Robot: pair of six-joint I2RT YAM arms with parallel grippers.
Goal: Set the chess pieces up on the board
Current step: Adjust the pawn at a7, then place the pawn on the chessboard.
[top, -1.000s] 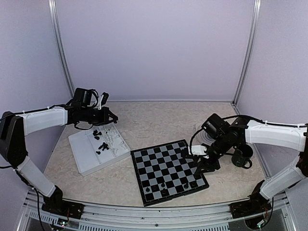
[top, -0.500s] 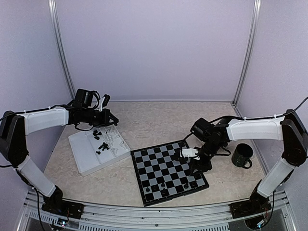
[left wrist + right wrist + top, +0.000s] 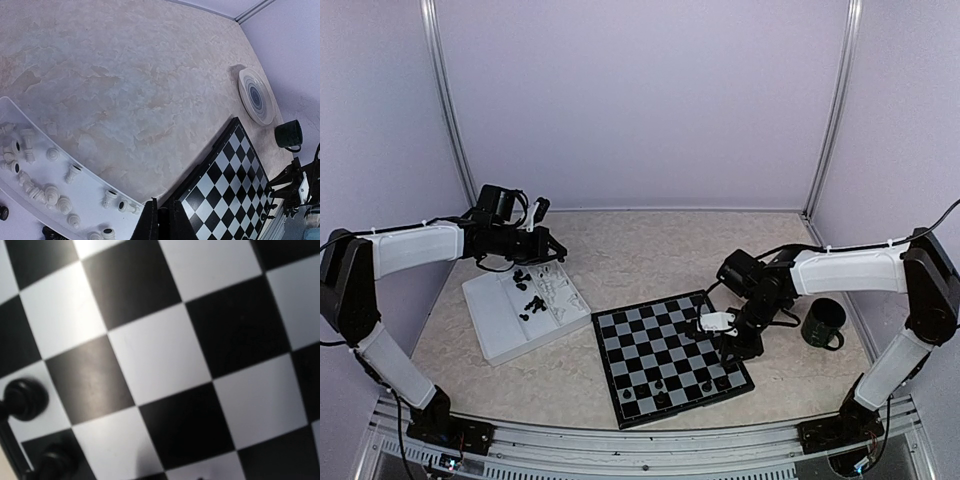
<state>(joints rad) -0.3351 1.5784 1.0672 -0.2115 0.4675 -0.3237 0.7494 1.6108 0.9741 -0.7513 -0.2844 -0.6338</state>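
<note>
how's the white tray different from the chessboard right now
The tray is plain white with compartments; the board is flat and checkered black and pale grey. The tray holds loose black and white pieces in a jumble; the board carries only a few black pieces near its near edge. Both lie flat on the table, turned at an angle.

Light even, diffuse, from overhead; lilac cast off walls. Shadows soft, short. Top view sharp, slight bend at edges. Left wrist view sharp, strong fisheye curve; white tray near blown out. Right wrist view very close, soft; board squares bowed, two black pieces blurred at left.
</note>
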